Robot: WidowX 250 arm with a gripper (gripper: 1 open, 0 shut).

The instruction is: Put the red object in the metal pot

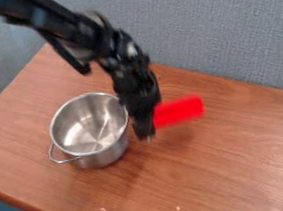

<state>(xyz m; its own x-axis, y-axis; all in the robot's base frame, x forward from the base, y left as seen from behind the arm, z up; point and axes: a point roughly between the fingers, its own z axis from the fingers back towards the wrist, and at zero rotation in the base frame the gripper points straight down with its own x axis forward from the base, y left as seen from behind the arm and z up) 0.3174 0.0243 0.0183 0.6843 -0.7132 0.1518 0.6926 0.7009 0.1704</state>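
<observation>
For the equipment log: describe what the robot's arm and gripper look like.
The arm is black throughout, built of chunky jointed segments with no readable markings. It ends in a narrow black gripper with slim fingers. The picture is motion-blurred, so cables and finer details cannot be made out.

Shiny steel pot [90,133] — smooth red block [179,110] — wood table [235,164].
</observation>
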